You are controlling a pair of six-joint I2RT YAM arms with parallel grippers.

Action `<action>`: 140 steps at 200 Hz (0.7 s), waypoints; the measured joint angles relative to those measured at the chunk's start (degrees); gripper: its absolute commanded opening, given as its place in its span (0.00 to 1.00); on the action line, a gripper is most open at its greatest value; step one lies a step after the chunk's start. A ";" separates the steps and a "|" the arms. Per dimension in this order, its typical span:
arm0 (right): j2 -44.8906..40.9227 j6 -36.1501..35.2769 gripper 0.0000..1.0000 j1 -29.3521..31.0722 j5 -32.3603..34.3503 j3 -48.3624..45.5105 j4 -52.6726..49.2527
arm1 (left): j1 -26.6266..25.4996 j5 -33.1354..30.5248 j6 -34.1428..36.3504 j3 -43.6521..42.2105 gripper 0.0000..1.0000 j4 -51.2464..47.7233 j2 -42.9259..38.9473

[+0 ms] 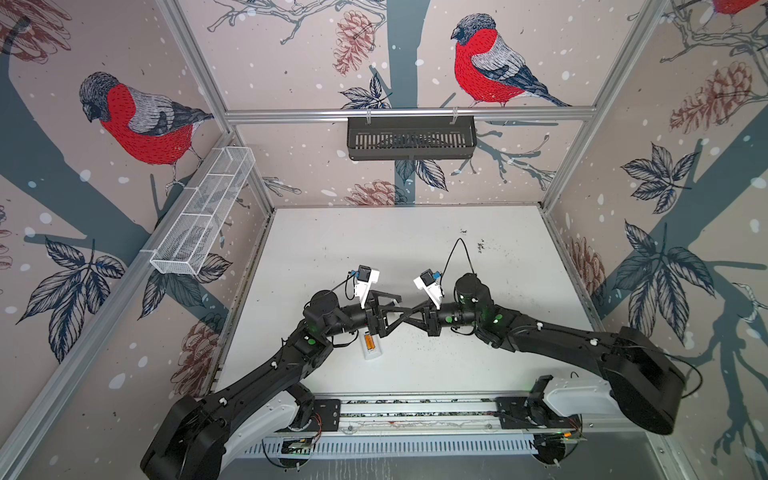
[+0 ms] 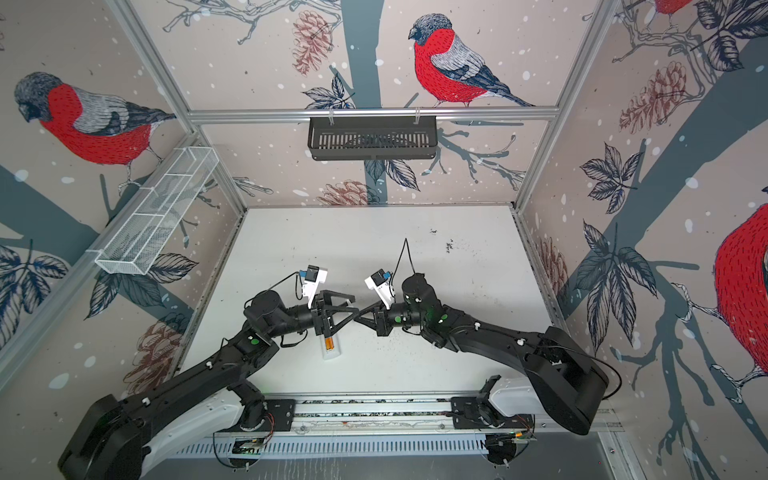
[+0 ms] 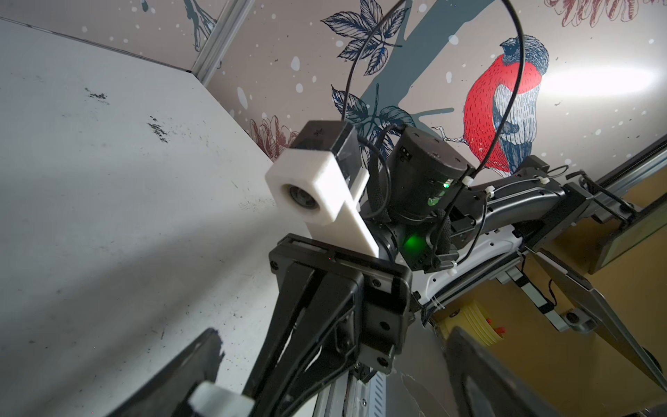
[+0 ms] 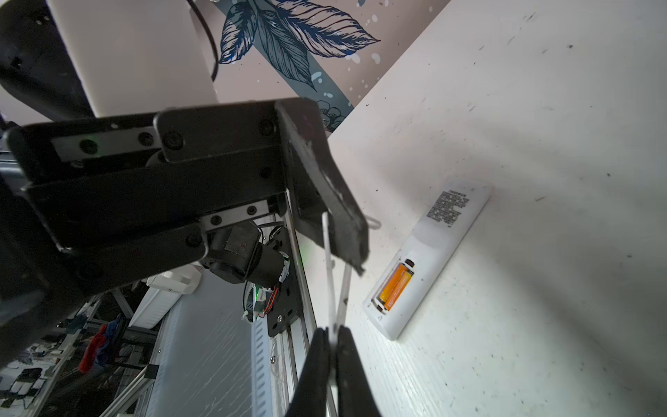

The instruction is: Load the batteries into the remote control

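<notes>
The remote control (image 1: pixel 372 354) (image 2: pixel 332 353) (image 4: pixel 444 234) lies on its face on the white table, left of the middle, with its compartment uncovered. Two orange batteries (image 1: pixel 370 343) (image 2: pixel 329 344) (image 4: pixel 395 287) sit side by side in it. Above the remote my two grippers meet tip to tip. My right gripper (image 1: pixel 409 314) (image 2: pixel 357 314) (image 4: pixel 334 330) is shut on a thin white plate (image 4: pixel 328 281) (image 3: pixel 220 400), seen edge-on. My left gripper (image 1: pixel 399 311) (image 2: pixel 353 309) (image 3: pixel 325 364) stands wide open. One of its fingers (image 4: pixel 335 216) is next to the plate's far end.
A black slotted basket (image 1: pixel 411 139) hangs on the back rail and a white wire basket (image 1: pixel 203 212) on the left wall. A metal rail (image 1: pixel 415 409) runs along the table's front edge. A cable loop (image 1: pixel 457 249) rises behind the right wrist.
</notes>
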 measured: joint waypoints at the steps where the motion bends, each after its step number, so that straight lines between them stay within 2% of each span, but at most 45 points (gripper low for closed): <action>1: -0.02 0.00 0.06 0.00 0.02 -0.04 0.00 | 0.00 0.02 0.02 0.02 0.96 -0.07 0.00; 52: -1.62 0.98 0.06 -0.59 -0.11 -3.08 -1.27 | 0.42 -1.75 1.55 0.70 0.97 -1.38 -0.28; 89: -1.57 1.33 0.06 -2.67 -0.24 -6.23 -1.36 | 1.49 -6.97 3.69 1.42 0.97 -6.49 -3.50; 140: 6.51 4.28 0.08 -4.83 -0.66 -8.57 -0.68 | 2.03 -11.04 6.12 2.40 0.97 -13.92 -6.58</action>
